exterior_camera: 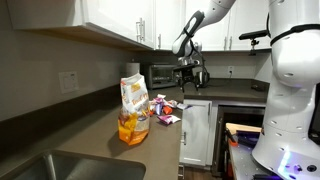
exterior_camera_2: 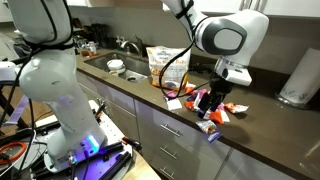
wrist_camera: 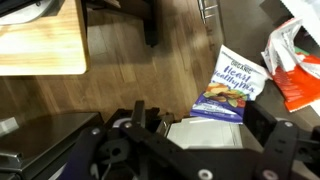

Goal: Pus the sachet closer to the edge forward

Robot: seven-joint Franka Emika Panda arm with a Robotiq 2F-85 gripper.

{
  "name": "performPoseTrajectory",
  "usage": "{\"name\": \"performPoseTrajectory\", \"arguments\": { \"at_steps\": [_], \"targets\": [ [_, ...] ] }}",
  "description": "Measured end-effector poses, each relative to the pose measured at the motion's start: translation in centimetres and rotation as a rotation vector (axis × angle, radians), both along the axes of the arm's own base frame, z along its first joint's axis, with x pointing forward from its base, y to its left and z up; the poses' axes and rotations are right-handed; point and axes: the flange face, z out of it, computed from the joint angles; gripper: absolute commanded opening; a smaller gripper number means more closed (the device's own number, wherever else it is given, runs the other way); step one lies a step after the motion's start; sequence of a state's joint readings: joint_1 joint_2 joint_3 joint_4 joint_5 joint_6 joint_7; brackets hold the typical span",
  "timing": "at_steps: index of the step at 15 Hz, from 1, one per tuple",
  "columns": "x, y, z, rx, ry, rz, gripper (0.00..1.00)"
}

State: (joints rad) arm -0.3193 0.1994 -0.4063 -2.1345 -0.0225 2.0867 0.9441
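Sachet (wrist_camera: 232, 85): flat white pouch, blue lower band, blue "Heart Healthy" lettering with a picture of mixed nuts and fruit, lying just ahead of the fingers (wrist_camera: 140, 118) and nearer the right-hand one in the wrist view. Gripper (wrist_camera: 205, 128) spread wide, grasping nothing. In an exterior view the sachet (exterior_camera_2: 208, 126) sits on the dark countertop right at the edge (exterior_camera_2: 150, 100), below the fingertips, with a red-and-white packet (wrist_camera: 295, 70) just beyond it.
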Motion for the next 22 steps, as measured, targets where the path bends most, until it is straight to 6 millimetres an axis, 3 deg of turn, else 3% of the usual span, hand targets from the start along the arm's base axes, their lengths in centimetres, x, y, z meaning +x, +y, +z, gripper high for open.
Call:
{"name": "performPoseTrajectory", "arguments": {
  "at_steps": [5,7,13,18,22],
  "targets": [
    [0.0,0.1,-0.1,0.002,0.002,0.002,1.00],
    [-0.3,1.1,-0.7,0.016,0.012,0.007,1.00],
    [-4.1,4.2,-2.9,0.089,0.019,-0.037,1.00],
    [-7.2,3.3,-1.8,0.128,-0.092,-0.175,1.00],
    [-8.4,2.9,-1.9,0.150,-0.179,-0.258,1.00]
  ]
}}
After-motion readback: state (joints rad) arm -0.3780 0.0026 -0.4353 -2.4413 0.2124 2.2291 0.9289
